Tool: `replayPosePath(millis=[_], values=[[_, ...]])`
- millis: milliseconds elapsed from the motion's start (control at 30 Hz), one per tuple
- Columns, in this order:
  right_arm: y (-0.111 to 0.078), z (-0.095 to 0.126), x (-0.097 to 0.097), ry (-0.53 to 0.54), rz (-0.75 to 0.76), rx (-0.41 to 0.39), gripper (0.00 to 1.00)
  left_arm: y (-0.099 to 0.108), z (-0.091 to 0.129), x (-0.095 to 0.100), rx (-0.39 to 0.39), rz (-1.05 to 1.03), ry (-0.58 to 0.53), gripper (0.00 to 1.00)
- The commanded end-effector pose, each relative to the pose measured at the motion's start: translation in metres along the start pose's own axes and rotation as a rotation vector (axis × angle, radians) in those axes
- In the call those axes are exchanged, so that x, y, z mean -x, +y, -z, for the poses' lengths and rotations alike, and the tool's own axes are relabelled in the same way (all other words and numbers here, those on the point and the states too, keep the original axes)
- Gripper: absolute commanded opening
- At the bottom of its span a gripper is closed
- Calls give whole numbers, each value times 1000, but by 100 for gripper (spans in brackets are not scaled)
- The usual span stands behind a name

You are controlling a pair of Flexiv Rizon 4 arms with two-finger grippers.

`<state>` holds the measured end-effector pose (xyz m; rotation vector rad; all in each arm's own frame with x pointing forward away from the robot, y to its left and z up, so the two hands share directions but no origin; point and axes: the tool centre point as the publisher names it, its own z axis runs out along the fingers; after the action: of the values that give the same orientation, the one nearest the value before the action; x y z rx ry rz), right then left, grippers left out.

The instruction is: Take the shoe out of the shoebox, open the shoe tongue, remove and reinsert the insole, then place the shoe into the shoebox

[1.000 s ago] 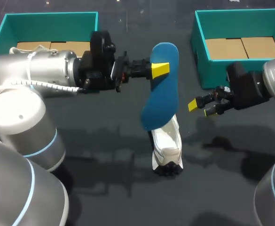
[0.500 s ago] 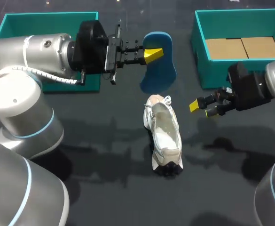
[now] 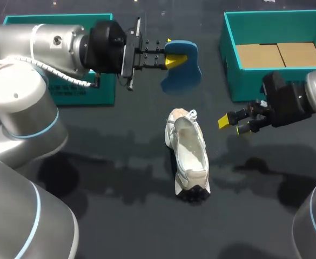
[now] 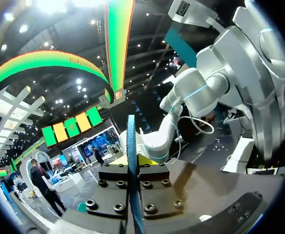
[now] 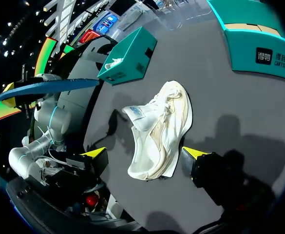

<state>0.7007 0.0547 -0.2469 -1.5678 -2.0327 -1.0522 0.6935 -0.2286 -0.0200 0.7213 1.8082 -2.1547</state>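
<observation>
- Head view: the left end effector [image 3: 174,58] is up in the air, between the two teal boxes. Its yellow-tipped fingers are pinched on the blue insole [image 3: 183,69], which hangs down from them.
- The white shoe [image 3: 189,154] lies on the dark worktop [image 3: 114,178] in the middle. Its opening faces up, and it is out of both boxes.
- The right end effector [image 3: 234,123] is to the right of the shoe and does not touch it. Its fingers are apart and hold nothing.
- The left box [image 3: 55,19] is behind the left arm. The right box [image 3: 230,43] is at the far right, with brown card on its floor.
- Left wrist view: the insole [image 4: 130,136] is seen from its thin edge. It stands straight up in the left end effector [image 4: 131,162], with a finger pressed on each side.
- Right wrist view: the right end effector [image 5: 146,158] is wide open, with nothing in its grip. The shoe [image 5: 159,129] lies on the worktop ahead of it, toe pointing away. The insole [image 5: 49,87] is up in the air further off, near the left box [image 5: 127,56].
</observation>
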Motion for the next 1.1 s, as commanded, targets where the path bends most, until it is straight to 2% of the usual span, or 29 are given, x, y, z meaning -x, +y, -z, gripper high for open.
replayPosePath(millis=[33, 300, 667, 833, 1100], values=[[0, -1, -1, -4, -1, 0, 100, 10, 5, -1, 51, -160, 12, 0], [0, -1, -1, -4, -1, 0, 100, 26, 11, -4, 109, -452, -10, 0], [30, 24, -10, 67, -42, 58, 100, 49, 13, -13, 150, -714, -31, 0], [43, 27, -13, 112, -56, 85, 100, 54, 13, -22, 180, -875, -54, 0], [47, 26, -13, 115, -42, 85, 100, 54, 13, -22, 180, -875, -54, 0]])
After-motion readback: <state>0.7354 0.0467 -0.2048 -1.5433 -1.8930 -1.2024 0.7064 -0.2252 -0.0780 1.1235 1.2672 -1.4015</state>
